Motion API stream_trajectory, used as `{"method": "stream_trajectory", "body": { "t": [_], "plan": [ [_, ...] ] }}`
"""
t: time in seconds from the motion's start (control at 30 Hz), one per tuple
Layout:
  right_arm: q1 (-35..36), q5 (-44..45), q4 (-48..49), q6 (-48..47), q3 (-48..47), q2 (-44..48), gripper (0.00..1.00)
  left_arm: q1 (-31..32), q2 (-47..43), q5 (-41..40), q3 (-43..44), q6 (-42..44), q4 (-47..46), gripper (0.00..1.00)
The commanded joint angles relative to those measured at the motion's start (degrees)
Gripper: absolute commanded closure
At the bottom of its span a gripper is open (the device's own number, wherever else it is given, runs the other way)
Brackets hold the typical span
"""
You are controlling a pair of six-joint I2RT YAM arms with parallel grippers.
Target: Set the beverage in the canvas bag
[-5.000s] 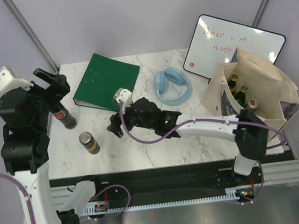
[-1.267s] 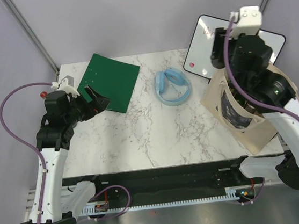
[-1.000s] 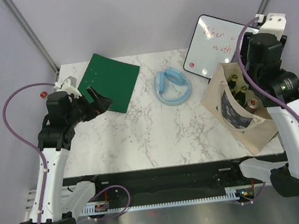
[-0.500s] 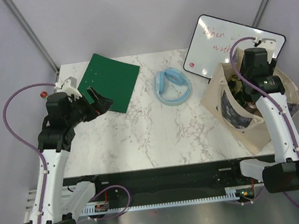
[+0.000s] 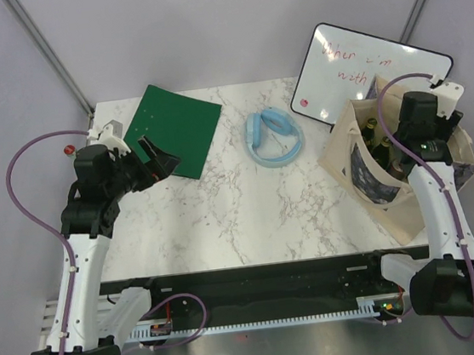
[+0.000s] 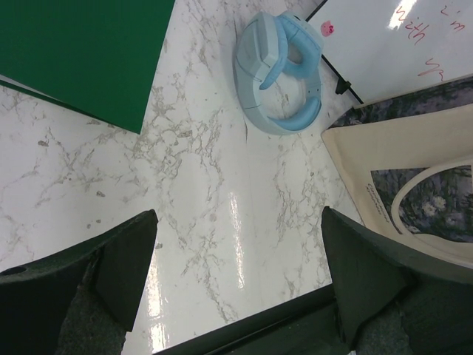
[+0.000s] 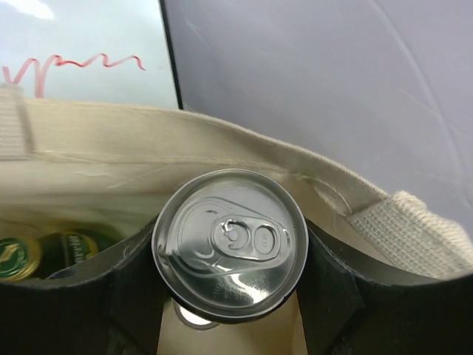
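Note:
The beverage is a silver-topped can, and my right gripper is shut on its sides. In the right wrist view the can hangs inside the mouth of the canvas bag, just below the cloth rim. From above, my right gripper reaches down into the tan canvas bag at the table's right edge. Green bottles stand inside the bag beside it, and the lid of another can shows beneath the held one. My left gripper hovers open over the left of the table with nothing in it.
A green folder lies at the back left. A light-blue headset sits at the back centre. A white board with red writing leans behind the bag. The left wrist view shows bare marble below my open left gripper.
My right arm has swung over the bag, bringing the can into the bag's mouth. The left arm has come down and a little to the side.

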State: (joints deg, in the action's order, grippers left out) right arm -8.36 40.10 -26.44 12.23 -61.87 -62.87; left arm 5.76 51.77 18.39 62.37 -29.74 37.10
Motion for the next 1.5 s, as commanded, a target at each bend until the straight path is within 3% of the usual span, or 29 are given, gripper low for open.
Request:
{"method": "stream_trajectory", "body": {
  "t": [0.0, 0.27, 0.5, 0.67, 0.9, 1.13, 1.33, 1.47],
  "plan": [
    [-1.7, 3.8, 9.7, 3.7, 4.5, 1.2, 1.0, 0.2, 0.1, 1.5, 0.0, 1.7, -2.2, 0.01],
    [-2.9, 2.7, 15.3, 6.8, 12.1, 2.0, 1.0, 0.3, 0.1, 1.6, 0.1, 1.6, -2.3, 0.01],
    [-2.9, -0.4, 13.2, 5.3, 5.0, 3.3, 1.0, 0.4, 0.1, 1.5, -0.1, 1.5, -2.4, 0.01],
    [-2.9, -9.2, 8.6, 5.0, -0.7, 3.6, 1.0, 0.4, 0.0, 1.2, 0.0, 1.5, -2.6, 0.01],
    [-2.9, -22.5, 4.6, 3.5, -0.9, 7.2, 1.0, 0.5, -0.9, 2.3, -1.1, 0.8, -3.2, 0.01],
    [-2.9, -33.8, 6.3, 3.7, 5.4, 12.9, 1.0, 0.5, -1.4, 3.9, -2.0, 0.3, -3.9, 0.01],
    [-3.0, -34.0, 10.3, 0.3, 12.8, 15.1, 1.0, 0.6, -1.8, 4.5, -2.2, 0.1, -4.1, 0.01],
    [-2.9, -36.9, 22.9, -0.8, 22.3, 18.4, 0.99, 0.6, -2.1, 4.7, -2.8, -0.1, -4.4, 0.01]
  ]
}}
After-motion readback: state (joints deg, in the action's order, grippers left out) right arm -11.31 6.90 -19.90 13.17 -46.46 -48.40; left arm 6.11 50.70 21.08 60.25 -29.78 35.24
